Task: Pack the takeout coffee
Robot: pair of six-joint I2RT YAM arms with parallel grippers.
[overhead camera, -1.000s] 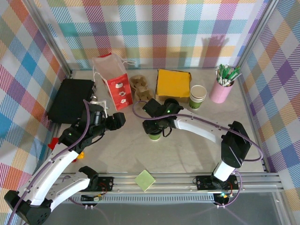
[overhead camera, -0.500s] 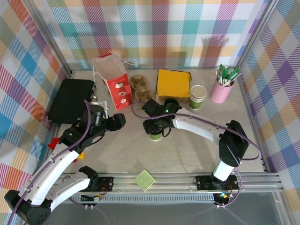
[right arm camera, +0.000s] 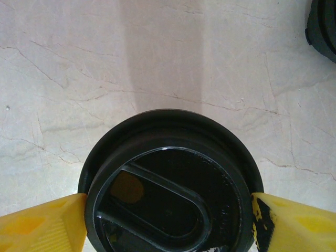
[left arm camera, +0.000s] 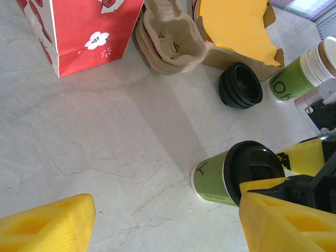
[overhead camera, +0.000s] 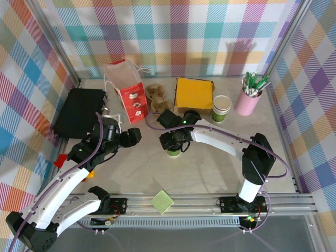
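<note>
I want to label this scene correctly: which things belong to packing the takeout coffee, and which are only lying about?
Belong to the job: takeout coffee, red paper bag, right gripper around it.
Lying about: stack of lidless green cups, pink cup of pens, spare black lids, cardboard cup carriers, yellow-topped box, black case, green notepad.

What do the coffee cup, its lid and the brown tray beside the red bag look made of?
The takeout coffee: matte green paper, by its printed wall. Its lid: glossy black plastic, moulded ridges catching light. The brown tray: probably moulded pulp, rough and fibrous.
</note>
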